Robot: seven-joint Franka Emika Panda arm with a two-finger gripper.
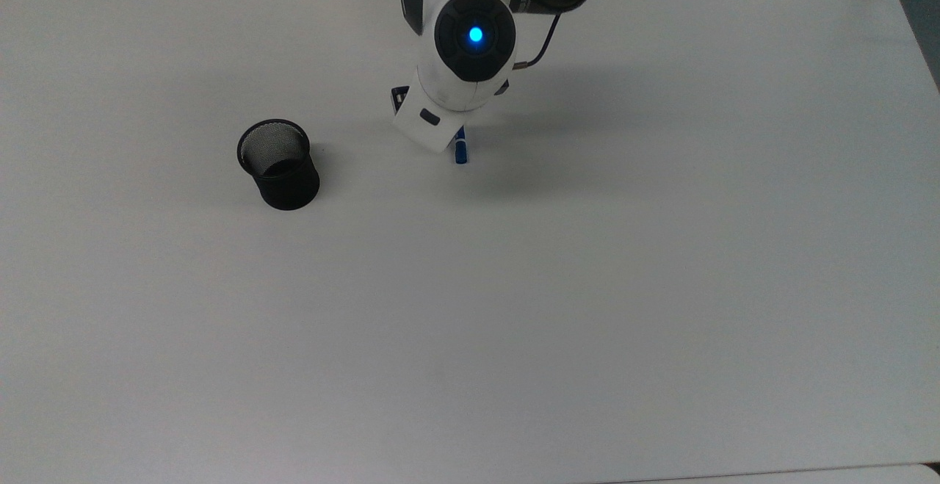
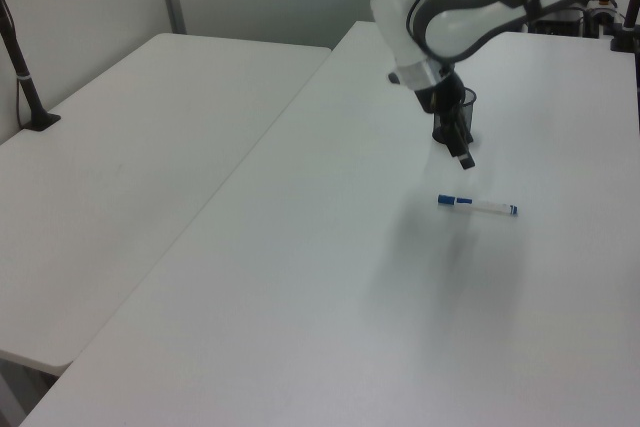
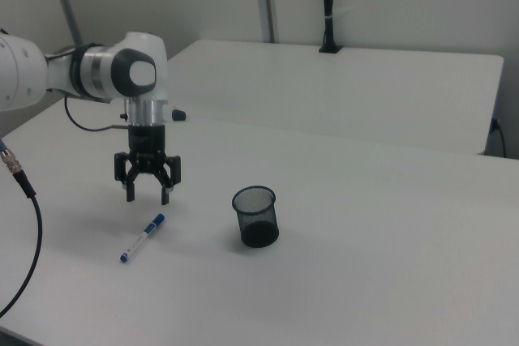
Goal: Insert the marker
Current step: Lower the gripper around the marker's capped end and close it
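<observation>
Claw [image 3: 147, 193] spread – above marker [image 3: 142, 237]

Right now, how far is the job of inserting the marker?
Nothing is finished yet: the marker lies flat on the white table, apart from the black mesh cup. In hand: the open gripper hangs above the marker, holding nothing. Left: lower, grasp the marker, carry it over and drop it into the cup.

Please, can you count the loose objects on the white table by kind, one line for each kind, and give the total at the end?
Marker (white barrel, blue cap), lying flat: 1
Black mesh cup, standing upright: 1
Total: 2 things on the table, with the open gripper above the marker.
</observation>
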